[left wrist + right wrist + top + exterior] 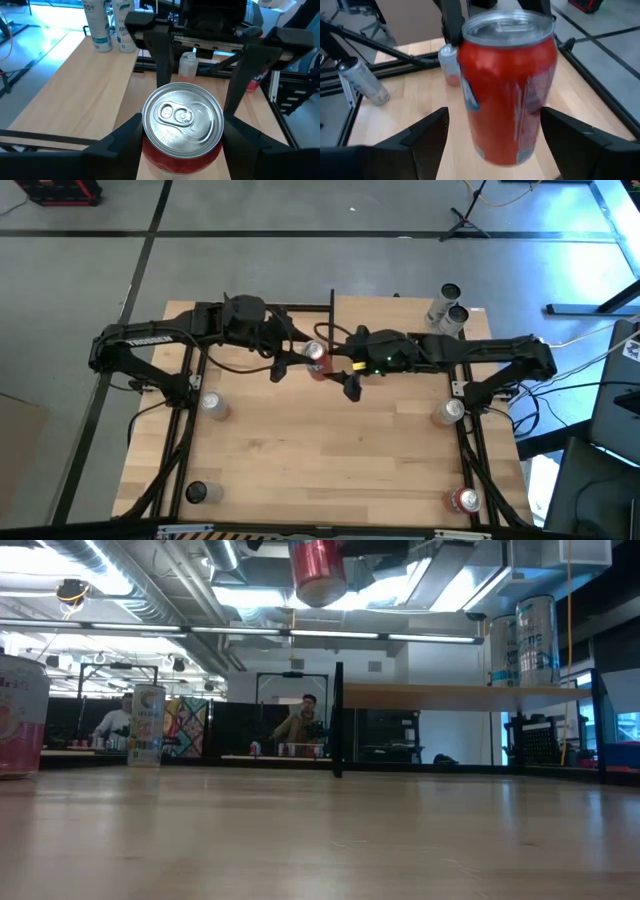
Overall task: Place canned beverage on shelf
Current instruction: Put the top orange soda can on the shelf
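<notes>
A red beverage can (182,120) with a silver top hangs high above the table, held in my left gripper (182,150), which reaches in from the table's left (298,360). My right gripper (495,145) comes from the table's right (340,372). It is open, with one finger on either side of the can (507,85); no touch shows. The shelf (400,315), a light-wood board on black posts, stands at the far right under my right arm. Two tall cans (450,310) stand on its far right corner. My left gripper pinches the red can's side wall (150,152) between its two fingers (120,145), on opposite sides just under the top rim. The fingers come from the table's left, slanting a little downward. The can hangs nearly upright, top up, lifted clear of table and shelf (318,570).
Single cans stand on the table: silver ones at the left (213,405) and right (448,412), a dark one near left (197,493), a red one near right (465,500). The shelf's black post (338,720) rises mid-table. People sit in the room beyond.
</notes>
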{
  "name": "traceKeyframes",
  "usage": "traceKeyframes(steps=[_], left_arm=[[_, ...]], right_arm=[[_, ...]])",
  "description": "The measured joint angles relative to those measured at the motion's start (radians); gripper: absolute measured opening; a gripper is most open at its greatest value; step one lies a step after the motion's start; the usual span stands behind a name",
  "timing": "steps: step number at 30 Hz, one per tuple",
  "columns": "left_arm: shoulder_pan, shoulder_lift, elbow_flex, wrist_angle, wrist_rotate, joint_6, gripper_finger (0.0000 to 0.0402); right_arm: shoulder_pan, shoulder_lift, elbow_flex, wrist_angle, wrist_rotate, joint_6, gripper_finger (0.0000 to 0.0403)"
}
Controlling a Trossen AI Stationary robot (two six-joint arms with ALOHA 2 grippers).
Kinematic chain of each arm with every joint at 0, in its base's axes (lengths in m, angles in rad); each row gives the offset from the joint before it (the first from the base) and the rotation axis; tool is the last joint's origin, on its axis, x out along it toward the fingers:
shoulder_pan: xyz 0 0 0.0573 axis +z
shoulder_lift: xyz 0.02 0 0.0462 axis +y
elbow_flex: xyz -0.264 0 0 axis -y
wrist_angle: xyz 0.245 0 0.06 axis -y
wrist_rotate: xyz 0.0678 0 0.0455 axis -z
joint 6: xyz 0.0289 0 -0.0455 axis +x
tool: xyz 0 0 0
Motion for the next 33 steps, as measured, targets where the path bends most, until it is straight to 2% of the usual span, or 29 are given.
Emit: traceKeyframes(steps=[18, 28, 33], left_arm=[[-0.02, 0.0, 0.0, 0.04, -0.001, 0.014, 0.0199], [-0.021, 0.001, 0.0, 0.042, 0.002, 0.014, 0.0199], [-0.021, 0.001, 0.0, 0.049, 0.003, 0.014, 0.0199]], right_arm=[[0.0, 0.016, -0.001, 0.04, 0.031, 0.012, 0.0307], [0.0, 0.031, 0.0, 0.065, 0.052, 0.029, 0.0377], [0.0, 0.081, 0.0, 0.122, 0.045, -0.006, 0.039]])
